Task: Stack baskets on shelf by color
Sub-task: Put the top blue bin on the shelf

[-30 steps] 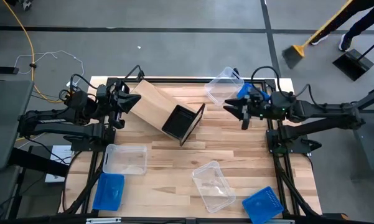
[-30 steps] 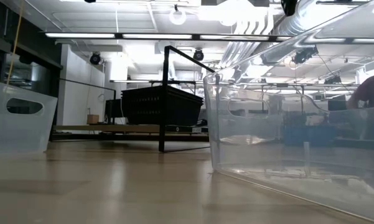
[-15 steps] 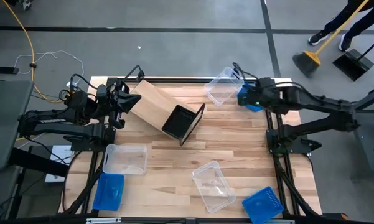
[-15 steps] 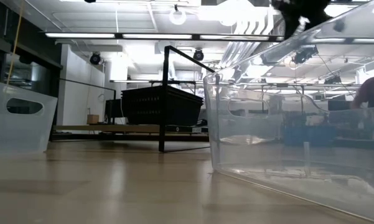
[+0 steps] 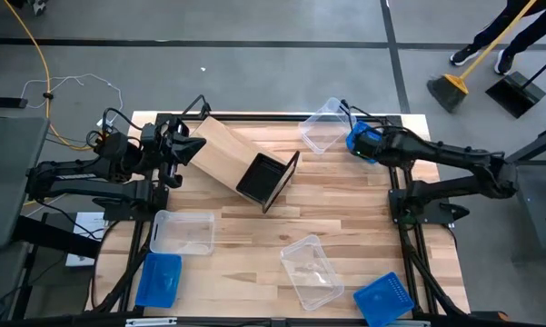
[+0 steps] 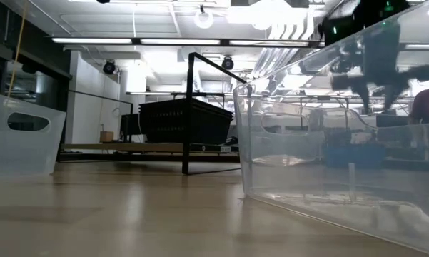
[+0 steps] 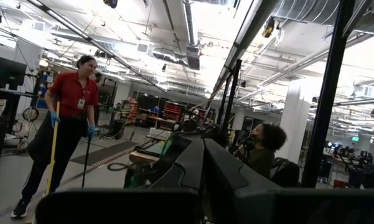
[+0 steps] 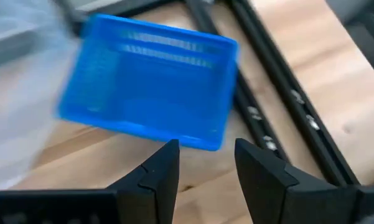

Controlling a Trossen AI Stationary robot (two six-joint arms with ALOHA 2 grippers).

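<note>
R gripper (image 8: 204, 163) spread, just above slatted blue plastic basket (image 8: 150, 87); wood-plank table (image 5: 345, 204).

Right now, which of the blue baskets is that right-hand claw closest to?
The blue basket at the table's far right edge, beside a clear basket. The open right gripper hovers just above it; the other two blue baskets sit at the near edge.

From straight overhead we look down on the whole light wooden table (image 5: 254, 227). Our low camera sits at tabletop level, pressed close to a clear plastic basket (image 6: 342, 150), facing the wood-and-black-frame shelf (image 6: 189, 121) that the overhead view shares (image 5: 245, 163). Our left wrist camera faces the room; the right looks closely down on a blue plastic basket (image 8: 152, 87).
</note>
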